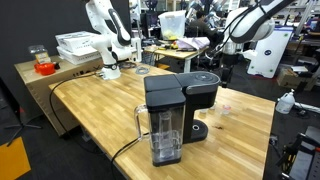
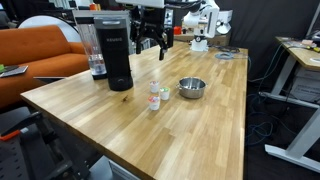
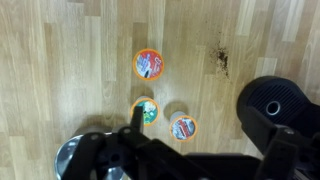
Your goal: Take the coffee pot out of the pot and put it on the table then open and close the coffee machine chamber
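In the wrist view I see three round orange-rimmed pods lying apart from one another: an upper pod (image 3: 148, 64) above centre, a middle pod (image 3: 145, 110) below it and a lower pod (image 3: 184, 127) to its lower right, with a dark stain (image 3: 221, 60) toward the upper right. In an exterior view a metal bowl (image 2: 191, 88) sits mid-frame and an orange sofa (image 2: 40, 55) fills the upper left. In an exterior view a brown cardboard box (image 1: 55, 85) at the left carries white boxes (image 1: 76, 45) and a clear container (image 1: 42, 65) beside a red item.
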Tool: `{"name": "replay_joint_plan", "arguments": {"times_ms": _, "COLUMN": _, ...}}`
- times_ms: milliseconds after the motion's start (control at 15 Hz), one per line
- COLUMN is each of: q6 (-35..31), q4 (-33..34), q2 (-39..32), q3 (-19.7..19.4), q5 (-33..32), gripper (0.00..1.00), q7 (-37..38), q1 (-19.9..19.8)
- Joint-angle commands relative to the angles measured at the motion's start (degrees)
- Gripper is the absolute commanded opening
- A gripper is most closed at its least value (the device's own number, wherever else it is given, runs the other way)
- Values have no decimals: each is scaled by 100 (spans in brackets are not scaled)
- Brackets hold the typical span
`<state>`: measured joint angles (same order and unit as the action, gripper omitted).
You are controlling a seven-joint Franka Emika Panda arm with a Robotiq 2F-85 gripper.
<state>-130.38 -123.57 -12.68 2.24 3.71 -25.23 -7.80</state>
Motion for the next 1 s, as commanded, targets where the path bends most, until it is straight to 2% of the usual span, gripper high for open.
{"name": "replay_joint_plan", "arguments": {"times_ms": 0, "q6": -70, "q4": -314, "q2": 481, "q3": -113, "q5": -145, "gripper": 100, "q7": 191, "q1": 156}}
{"name": "replay_joint_plan", "arguments": {"times_ms": 533, "q6": 140, "q4": -513, "q2": 1203, "q3": -181, "q5": -252, "gripper": 100, "q7": 562, "q1": 306}}
{"name": "replay_joint_plan", "arguments": {"times_ms": 933, "q6": 102, "q4": -458, "q2": 1157, "q3": -205, "q5": -201, "gripper": 100, "q7": 556, "q1": 356}}
